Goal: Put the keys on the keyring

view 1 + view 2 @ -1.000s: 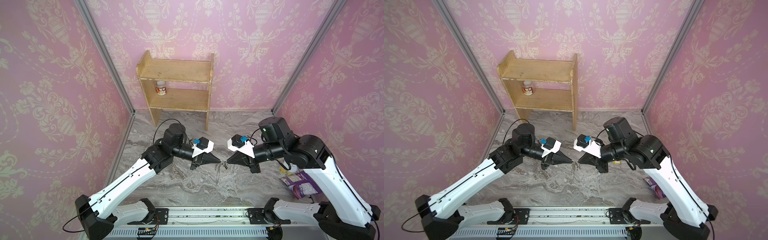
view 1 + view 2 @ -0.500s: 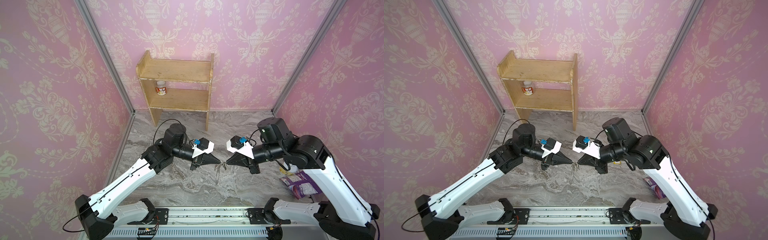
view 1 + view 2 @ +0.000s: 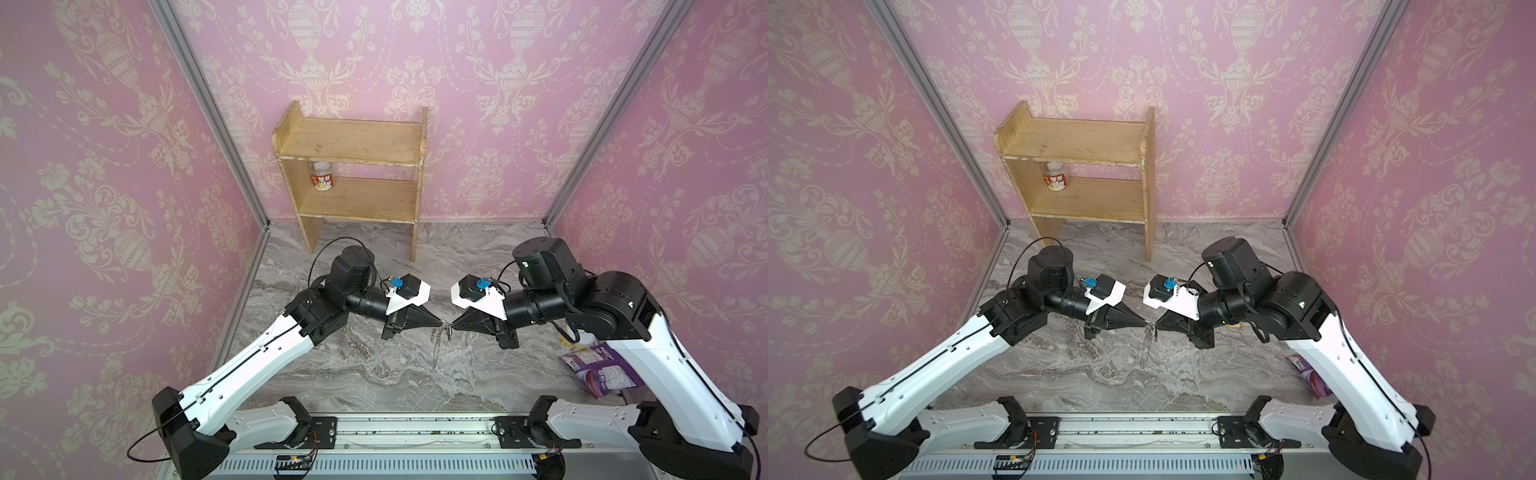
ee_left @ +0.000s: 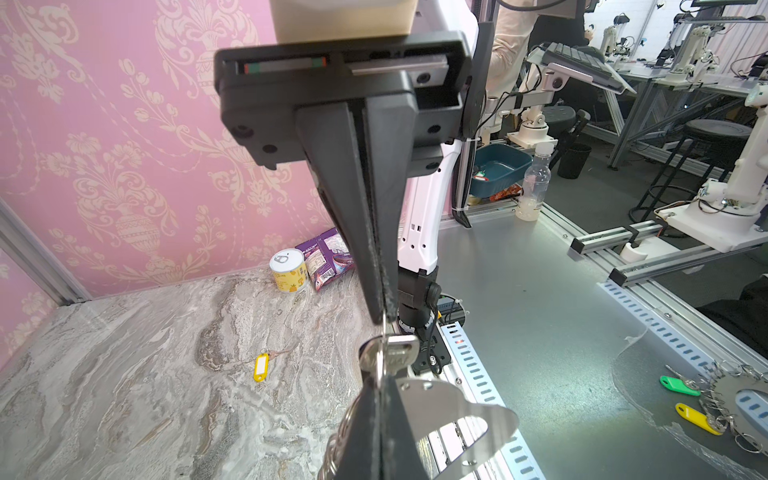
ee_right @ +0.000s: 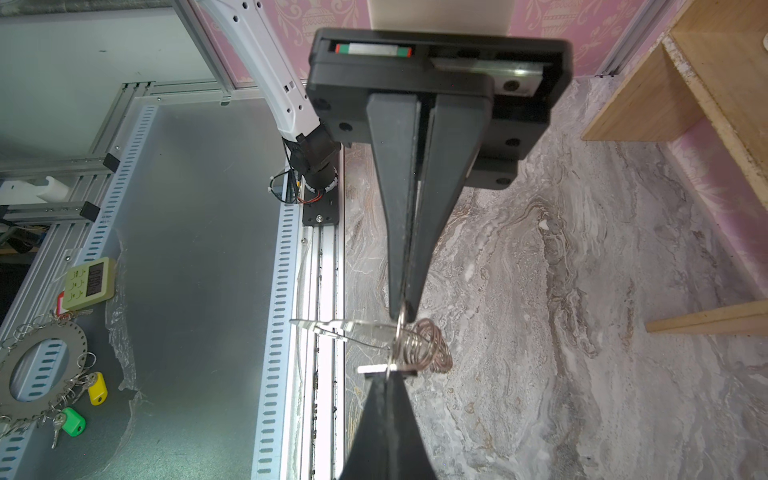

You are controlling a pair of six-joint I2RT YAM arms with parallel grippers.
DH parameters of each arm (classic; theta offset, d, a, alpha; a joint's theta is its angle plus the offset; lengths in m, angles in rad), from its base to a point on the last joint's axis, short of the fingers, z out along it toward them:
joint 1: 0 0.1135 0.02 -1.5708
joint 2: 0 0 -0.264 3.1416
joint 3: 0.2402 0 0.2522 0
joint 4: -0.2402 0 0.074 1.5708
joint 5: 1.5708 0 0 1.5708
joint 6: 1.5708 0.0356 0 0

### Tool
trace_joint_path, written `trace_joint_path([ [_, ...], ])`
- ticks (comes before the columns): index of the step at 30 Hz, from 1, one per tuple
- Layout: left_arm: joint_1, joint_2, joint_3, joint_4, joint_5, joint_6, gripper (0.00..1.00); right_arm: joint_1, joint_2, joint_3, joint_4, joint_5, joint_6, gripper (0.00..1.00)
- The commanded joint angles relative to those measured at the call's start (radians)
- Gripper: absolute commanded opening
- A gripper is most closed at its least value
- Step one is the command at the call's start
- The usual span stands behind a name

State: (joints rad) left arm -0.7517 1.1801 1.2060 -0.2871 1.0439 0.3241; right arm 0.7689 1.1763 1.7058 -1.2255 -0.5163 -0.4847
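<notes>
Between left gripper (image 3: 440, 323) and right gripper (image 3: 454, 326), keyring (image 3: 436, 347) faint, key (image 5: 374, 368) half-hidden.

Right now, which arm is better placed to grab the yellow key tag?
Right, probably: the yellow key tag lies on the right, near the can; the left gripper must reach across. Both grippers are shut at the keyring, so the right gripper must release first.

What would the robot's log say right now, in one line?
left fingers: shut on keyring | right fingers: shut on metal key | both: tip to tip above table | yellow key tag: lying on table
</notes>
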Motion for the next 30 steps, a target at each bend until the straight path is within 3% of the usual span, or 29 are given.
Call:
trace_joint_path([
  [1,-0.009,0.01,0.041,-0.003,-0.031,0.006,0.0,0.014,-0.01,0.018,-0.014,0.008,-0.023,0.0],
  [19,-0.009,0.037,0.067,0.004,-0.045,-0.04,0.0,0.038,-0.045,-0.016,-0.001,0.046,-0.037,0.0],
  [30,-0.009,0.059,0.087,-0.003,-0.048,-0.079,0.0,0.08,-0.052,-0.041,0.01,0.143,-0.042,0.0],
])
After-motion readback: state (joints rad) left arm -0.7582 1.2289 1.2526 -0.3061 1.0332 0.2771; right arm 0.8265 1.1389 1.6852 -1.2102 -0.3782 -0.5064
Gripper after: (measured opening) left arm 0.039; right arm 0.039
